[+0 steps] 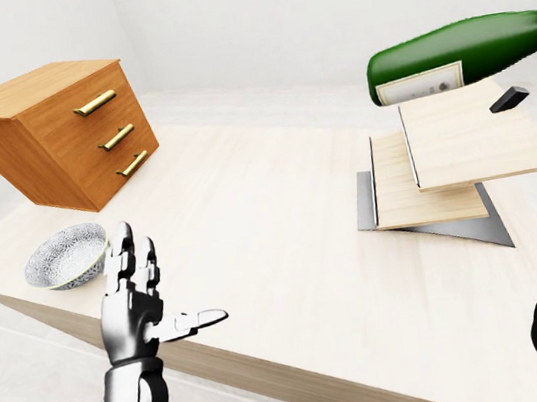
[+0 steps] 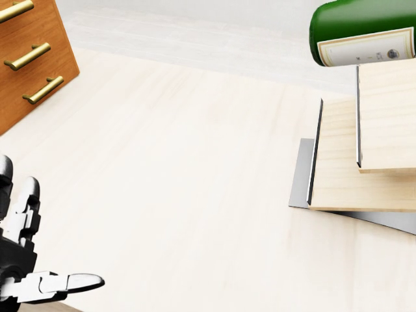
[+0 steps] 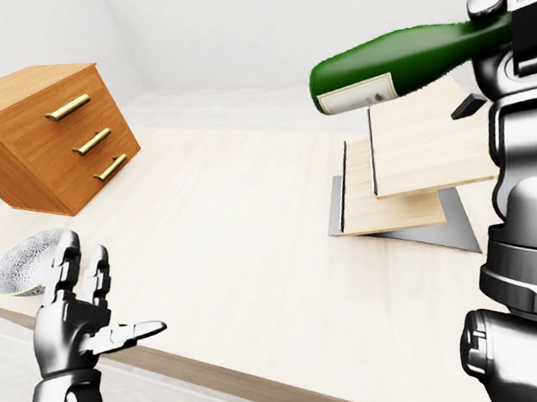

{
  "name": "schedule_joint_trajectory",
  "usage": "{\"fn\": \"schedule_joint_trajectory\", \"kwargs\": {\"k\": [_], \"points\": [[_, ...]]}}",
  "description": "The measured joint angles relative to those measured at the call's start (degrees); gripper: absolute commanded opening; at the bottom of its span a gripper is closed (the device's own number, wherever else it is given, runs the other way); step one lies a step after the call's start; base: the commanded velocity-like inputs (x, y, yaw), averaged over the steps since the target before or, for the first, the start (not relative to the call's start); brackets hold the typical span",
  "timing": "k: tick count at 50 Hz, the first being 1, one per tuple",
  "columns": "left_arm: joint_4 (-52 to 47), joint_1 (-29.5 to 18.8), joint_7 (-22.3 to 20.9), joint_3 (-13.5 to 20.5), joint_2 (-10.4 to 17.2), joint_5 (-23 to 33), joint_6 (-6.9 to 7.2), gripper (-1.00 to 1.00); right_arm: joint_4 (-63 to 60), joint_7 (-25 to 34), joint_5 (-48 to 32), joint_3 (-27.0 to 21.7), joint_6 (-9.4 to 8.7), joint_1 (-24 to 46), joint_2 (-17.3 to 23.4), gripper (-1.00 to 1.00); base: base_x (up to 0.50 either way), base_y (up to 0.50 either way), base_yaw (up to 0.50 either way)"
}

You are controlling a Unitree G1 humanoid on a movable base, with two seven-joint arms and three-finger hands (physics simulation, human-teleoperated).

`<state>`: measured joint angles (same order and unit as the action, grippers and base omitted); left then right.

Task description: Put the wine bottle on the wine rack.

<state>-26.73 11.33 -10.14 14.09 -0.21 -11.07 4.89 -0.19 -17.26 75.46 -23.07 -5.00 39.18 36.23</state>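
Right-eye view: right hand (image 3: 515, 7) fingers closed round the neck of the wine bottle (image 3: 395, 64), held in air above the wine rack (image 3: 416, 171) on the worktop (image 1: 252, 224). Carry step; next likely lower onto the rack boards. Long axis near horizontal, base pointing view-left, neck right, slightly up. Left hand (image 1: 137, 301) open, empty, near the bowl (image 1: 67, 256).

Bare simulated room, white walls, pale wooden table (image 1: 252, 224), drawer chest (image 1: 56, 132), patterned bowl (image 1: 65, 257)
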Motion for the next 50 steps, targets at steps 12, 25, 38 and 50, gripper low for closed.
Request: {"fn": "schedule_joint_trajectory", "kwargs": {"k": [12,25,38,50], "points": [[0.3,0.3,0.2,-0.3,-0.1,0.2,0.11,1.00,-0.4,-2.1,6.6,-2.5,0.00,-3.9,4.2,-1.00,0.00,0.00,0.00],[-0.7,0.5,0.7,-0.9,-0.2,0.6,0.11,1.00,0.9,-1.9,11.8,-3.6,0.00,-6.9,6.7,-1.00,0.00,0.00,0.00],[-1.9,0.7,0.9,-1.2,-0.3,0.7,0.11,1.00,5.5,0.8,13.3,-3.3,0.00,-6.8,9.3,-1.00,0.00,0.00,0.00],[-2.2,0.8,0.7,-1.0,-0.3,0.7,0.11,1.00,14.0,5.8,9.7,-2.6,0.00,-4.2,12.7,-1.00,0.00,0.00,0.00]]}}
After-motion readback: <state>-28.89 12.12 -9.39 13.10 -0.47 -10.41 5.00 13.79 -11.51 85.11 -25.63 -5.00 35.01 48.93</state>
